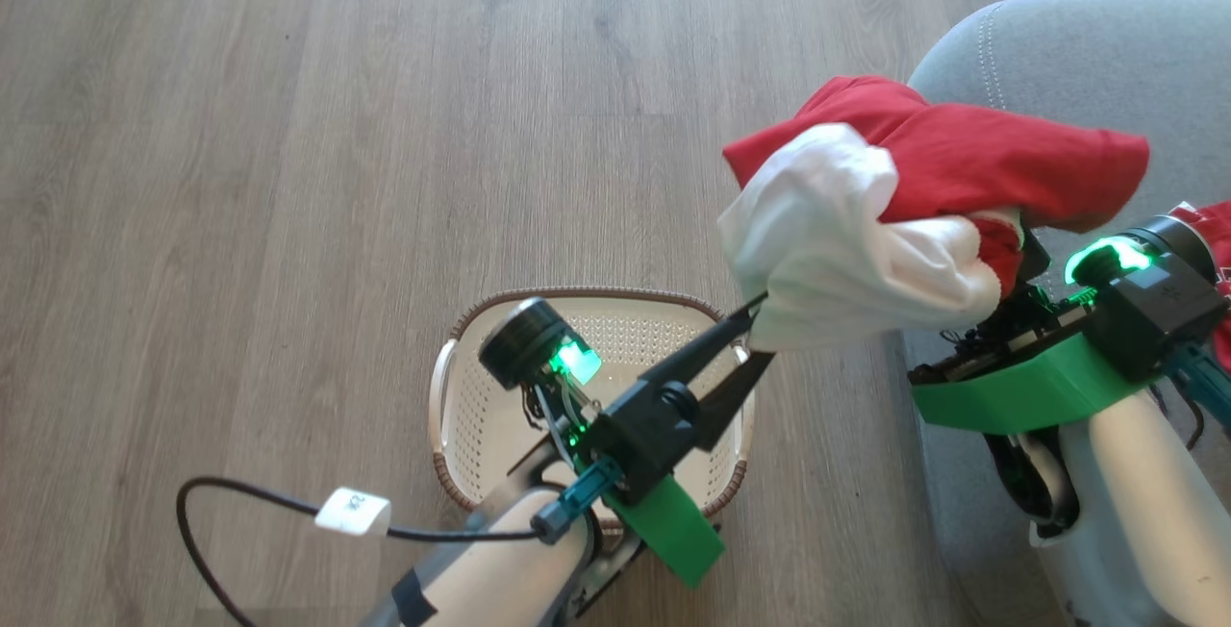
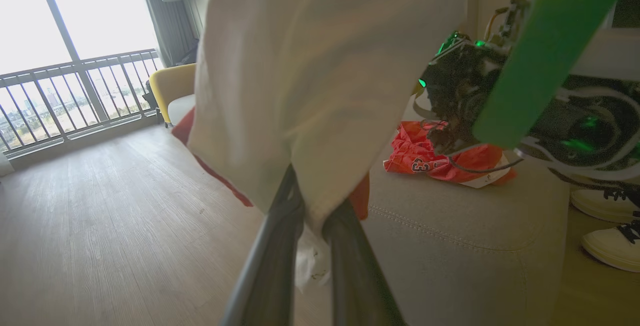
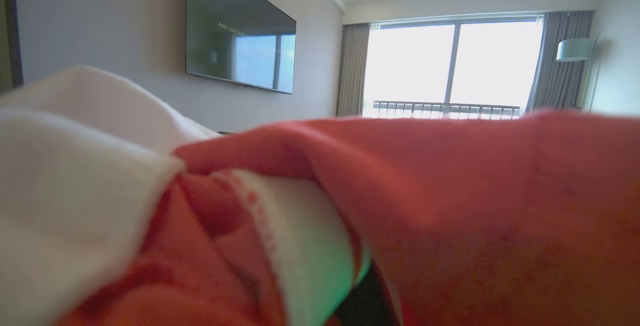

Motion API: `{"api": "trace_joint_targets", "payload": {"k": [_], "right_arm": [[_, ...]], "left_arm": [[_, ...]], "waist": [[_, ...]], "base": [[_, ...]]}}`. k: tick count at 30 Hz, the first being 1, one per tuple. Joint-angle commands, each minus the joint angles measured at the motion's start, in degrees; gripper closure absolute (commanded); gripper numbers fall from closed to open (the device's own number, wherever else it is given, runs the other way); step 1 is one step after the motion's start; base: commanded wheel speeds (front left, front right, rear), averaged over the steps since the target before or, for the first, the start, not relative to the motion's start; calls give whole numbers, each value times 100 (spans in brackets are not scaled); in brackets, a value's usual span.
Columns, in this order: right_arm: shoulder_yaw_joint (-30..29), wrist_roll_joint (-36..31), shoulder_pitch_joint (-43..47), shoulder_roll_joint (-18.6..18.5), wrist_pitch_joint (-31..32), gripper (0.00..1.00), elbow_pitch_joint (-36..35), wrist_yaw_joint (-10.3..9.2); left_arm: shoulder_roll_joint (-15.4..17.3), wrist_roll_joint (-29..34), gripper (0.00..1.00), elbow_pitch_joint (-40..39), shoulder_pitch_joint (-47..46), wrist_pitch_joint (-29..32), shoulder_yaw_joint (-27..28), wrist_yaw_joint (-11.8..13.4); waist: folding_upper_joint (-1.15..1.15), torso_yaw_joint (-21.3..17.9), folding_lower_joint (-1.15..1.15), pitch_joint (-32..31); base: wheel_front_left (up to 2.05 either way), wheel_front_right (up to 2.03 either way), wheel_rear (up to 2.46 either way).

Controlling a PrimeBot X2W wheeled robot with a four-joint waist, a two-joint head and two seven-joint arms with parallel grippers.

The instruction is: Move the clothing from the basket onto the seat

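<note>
Red and white cloth is up in the air: the garment (image 1: 894,194) hangs bunched between the two arms, clear of the basket (image 1: 490,415) and right at the rounded corner of the seat (image 1: 1077,50). Its red end lies over the cushion's edge, and its white end juts out above the wood floor (image 1: 288,175). The left gripper (image 1: 762,329) reaches up from over the basket, its dark fingers pinched together on the lower edge of the white panel. The left wrist view shows the fabric caught between them, a scrap dangling below. The right gripper (image 1: 1019,266) is closed as well, its fingers buried where the red and white folds gather tight. The basket sits on the floor, just beside the seat. A second red piece (image 2: 440,158) lies crumpled on the cushion top, behind the right arm.
</note>
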Motion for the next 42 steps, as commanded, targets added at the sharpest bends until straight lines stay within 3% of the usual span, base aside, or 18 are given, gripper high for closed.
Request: {"api": "trace_joint_targets", "payload": {"k": [1, 2, 3, 4, 5, 15, 25, 42], "right_arm": [[-9, 7, -63, 0, -13, 100, -256, -2], [-16, 10, -58, -1, -13, 100, -252, -2], [-23, 11, -54, -3, -13, 100, -249, -2], [-29, 13, -51, -4, -13, 100, -247, -2], [-34, 13, -49, -6, -13, 100, -244, -2], [-211, -19, -40, -19, -13, 100, -219, -2], [-753, -103, 45, -85, -13, 100, -269, -2], [-1690, -152, 452, -85, -13, 100, -270, -2]], "left_arm": [[21, 17, 100, -145, -21, -24, 125, -26], [21, 23, 95, -152, -6, -24, 120, -32], [21, 29, 73, -165, 8, -24, 116, -32], [21, 38, 45, -175, 24, -24, 114, -29], [21, 6, 0, -131, 60, -24, 106, -51], [21, 53, 0, 107, 209, -24, 374, -48], [76, 213, 0, 516, 667, -24, 572, -367], [116, 347, 0, 712, 1305, -24, 892, -545]], "waist": [[0, 1, 0, 9], [0, 3, 0, 14], [0, 4, 0, 18], [0, 6, 0, 23], [0, 6, 0, 25], [0, 5, 0, 0], [0, -32, 0, -120], [0, -232, 0, -176]], "base": [[0, 0, 0], [0, 0, 0], [0, 0, 0], [0, 0, 0], [0, 0, 0], [0, 0, 0], [0, 0, 0], [0, 0, 0]]}}
